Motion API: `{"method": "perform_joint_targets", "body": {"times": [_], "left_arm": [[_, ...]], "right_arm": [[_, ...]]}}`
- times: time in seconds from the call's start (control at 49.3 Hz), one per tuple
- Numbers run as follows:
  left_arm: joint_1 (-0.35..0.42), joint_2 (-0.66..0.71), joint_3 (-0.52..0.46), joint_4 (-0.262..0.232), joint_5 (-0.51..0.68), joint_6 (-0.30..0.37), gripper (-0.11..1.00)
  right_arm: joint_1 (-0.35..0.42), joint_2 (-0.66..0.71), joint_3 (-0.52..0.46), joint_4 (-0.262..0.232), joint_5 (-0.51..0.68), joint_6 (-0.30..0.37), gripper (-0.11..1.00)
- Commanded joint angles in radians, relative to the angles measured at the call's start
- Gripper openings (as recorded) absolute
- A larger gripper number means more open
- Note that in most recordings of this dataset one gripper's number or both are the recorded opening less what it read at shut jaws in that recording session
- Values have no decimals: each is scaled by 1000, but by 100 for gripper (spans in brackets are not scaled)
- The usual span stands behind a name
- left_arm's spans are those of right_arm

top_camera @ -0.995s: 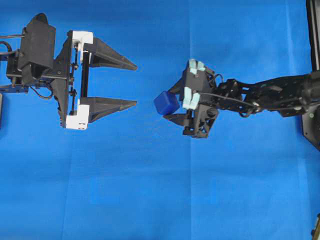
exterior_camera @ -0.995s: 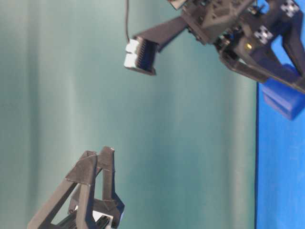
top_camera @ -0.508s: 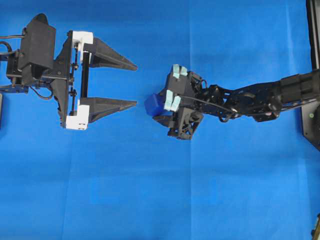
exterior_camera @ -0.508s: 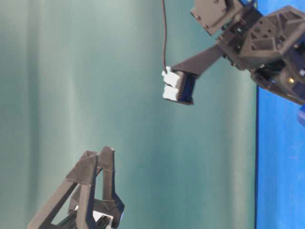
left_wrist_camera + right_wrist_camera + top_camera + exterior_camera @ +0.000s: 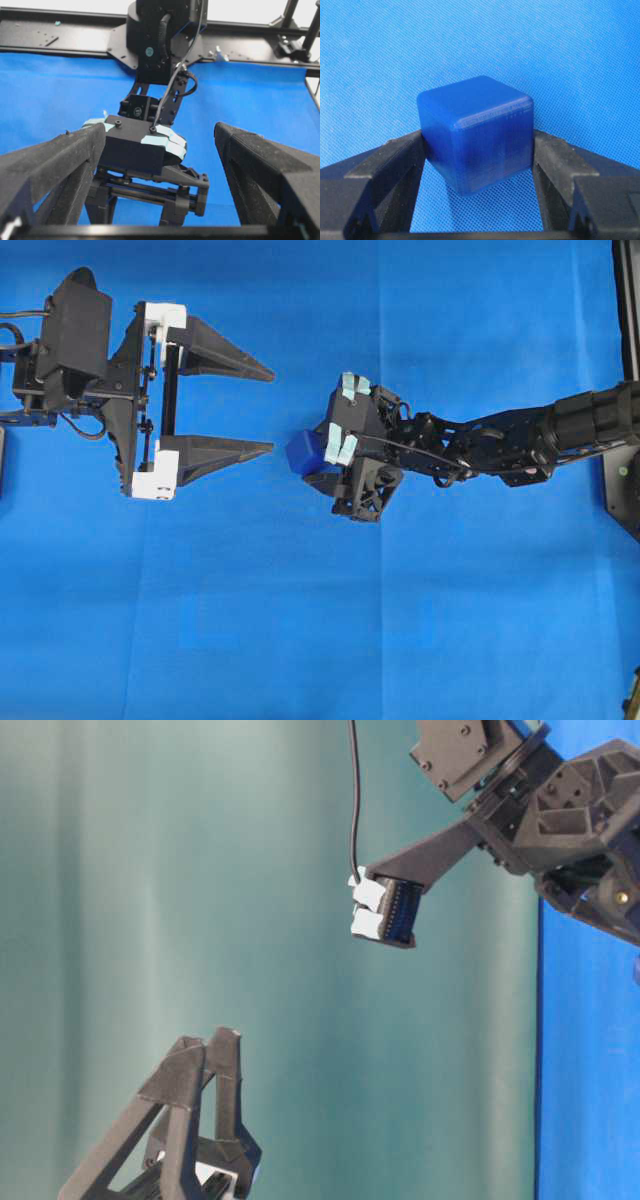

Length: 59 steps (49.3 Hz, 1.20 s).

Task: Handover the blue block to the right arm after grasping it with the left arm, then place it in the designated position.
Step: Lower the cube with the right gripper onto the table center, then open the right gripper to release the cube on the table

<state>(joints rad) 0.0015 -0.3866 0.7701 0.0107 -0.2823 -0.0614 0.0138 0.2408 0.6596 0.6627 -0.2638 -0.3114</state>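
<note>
Blue block was a small dark-blue cube with soft, rounded edges and shiny sides, a bit darker than the blue cloth under it. One side had thin lines running across it near the top edge. In the right wrist view it sat right between the two black fingers of the right claw, one finger pressing each side, so the right claw was closed on the block and was holding it. The cube stuck out past the finger tips, with cloth showing all around it. From above, the block was at the left end of the right arm, which reached in from the right side of the cloth. The block was near the lower finger tip of the left claw but did not touch it; a strip of cloth lay between them. The left claw, the one with white parts, was spread wide and held nothing. In the left wrist view its two dark fingers stood far apart, and the right claw showed between them, its back toward the camera.
</note>
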Motion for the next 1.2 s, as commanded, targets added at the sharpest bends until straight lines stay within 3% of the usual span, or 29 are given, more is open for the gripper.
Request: {"method": "perform_joint_targets", "body": {"times": [0.0, 0.589, 0.731, 0.792, 0.954, 1.177], "left_arm": [[-3, -17, -18, 2, -5, 2, 93], [-5, -17, -18, 0, -5, 2, 93], [-6, -17, -20, 2, -5, 2, 93], [-5, -18, -20, 2, -5, 3, 93], [-5, -17, -20, 2, -5, 5, 93], [-5, -18, -20, 2, -5, 5, 93]], "right_arm": [[3, -14, -20, 0, -8, 0, 55], [3, -14, -20, 2, 2, 29, 56], [9, -29, -17, 2, 0, 35, 89], [11, -44, -14, 2, 2, 35, 97], [12, -118, 0, 2, 25, 34, 88], [12, -261, 26, -6, 80, 23, 90]]}}
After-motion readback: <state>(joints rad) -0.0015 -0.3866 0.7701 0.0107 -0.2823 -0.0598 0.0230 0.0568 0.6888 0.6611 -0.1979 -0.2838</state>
